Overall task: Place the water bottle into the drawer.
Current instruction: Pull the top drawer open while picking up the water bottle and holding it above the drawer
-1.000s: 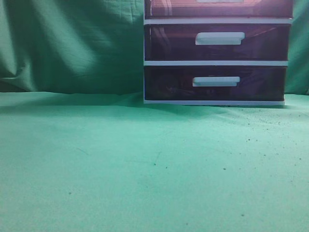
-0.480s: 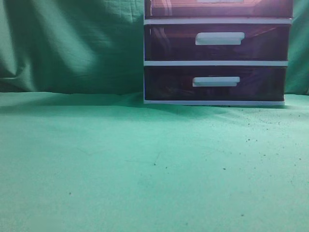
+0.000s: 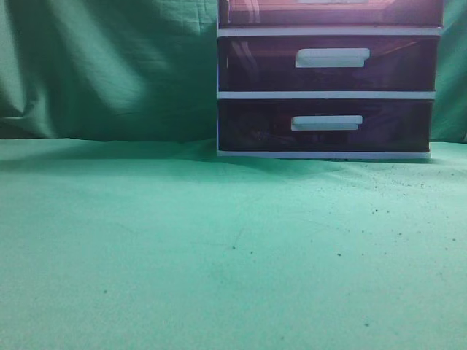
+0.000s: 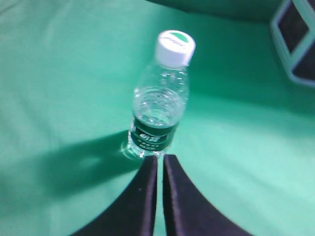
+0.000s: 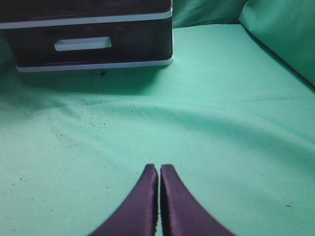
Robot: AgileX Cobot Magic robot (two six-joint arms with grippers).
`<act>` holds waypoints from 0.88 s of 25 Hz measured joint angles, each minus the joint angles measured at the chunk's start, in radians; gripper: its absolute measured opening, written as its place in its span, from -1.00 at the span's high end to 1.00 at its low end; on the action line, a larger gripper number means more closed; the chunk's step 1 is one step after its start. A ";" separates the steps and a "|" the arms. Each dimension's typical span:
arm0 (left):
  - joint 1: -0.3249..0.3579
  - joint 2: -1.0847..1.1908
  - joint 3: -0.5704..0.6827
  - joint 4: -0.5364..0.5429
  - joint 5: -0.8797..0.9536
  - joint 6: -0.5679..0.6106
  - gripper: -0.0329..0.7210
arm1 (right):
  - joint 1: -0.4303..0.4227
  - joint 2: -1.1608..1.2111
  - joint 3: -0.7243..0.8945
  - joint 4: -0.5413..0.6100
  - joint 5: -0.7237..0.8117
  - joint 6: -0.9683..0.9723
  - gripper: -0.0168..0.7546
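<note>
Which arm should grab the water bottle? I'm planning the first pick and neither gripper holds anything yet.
Left, probably. The water bottle stands upright just beyond the shut left gripper. The right gripper, also shut, faces bare cloth and the drawer unit, with no bottle in view.

Left gripper (image 4: pixel 160 160) fingers pressed together, right gripper (image 5: pixel 159 169) fingers likewise closed, both empty

White-capped clear water bottle (image 4: pixel 157 105), green cloth (image 4: pixel 59 73)

bottle (image 4: pixel 158 110): clear, white cap, upright on cloth | drawer (image 3: pixel 332 12): top, shut
</note>
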 joint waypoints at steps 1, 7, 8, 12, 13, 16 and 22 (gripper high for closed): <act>-0.013 0.033 -0.031 -0.007 0.020 0.045 0.91 | 0.000 0.000 0.000 0.000 0.000 0.000 0.96; -0.056 0.270 -0.184 -0.032 0.060 0.109 0.46 | 0.000 0.000 0.000 0.000 0.000 0.000 0.96; -0.056 0.298 -0.199 -0.034 0.060 0.109 0.25 | 0.000 0.000 0.000 0.000 0.000 0.000 0.96; -0.056 0.400 -0.238 -0.061 0.048 0.111 -0.71 | 0.000 0.000 0.000 0.000 0.000 0.000 0.96; -0.056 0.424 -0.244 -0.072 0.036 0.111 -0.80 | 0.000 0.000 0.000 0.000 0.000 0.000 0.96; -0.056 0.505 -0.266 -0.080 0.003 0.111 -0.79 | 0.000 0.000 0.000 0.000 0.000 0.000 0.96; -0.056 0.701 -0.362 -0.082 -0.042 0.113 -0.79 | 0.000 0.000 0.000 0.000 0.000 0.000 0.96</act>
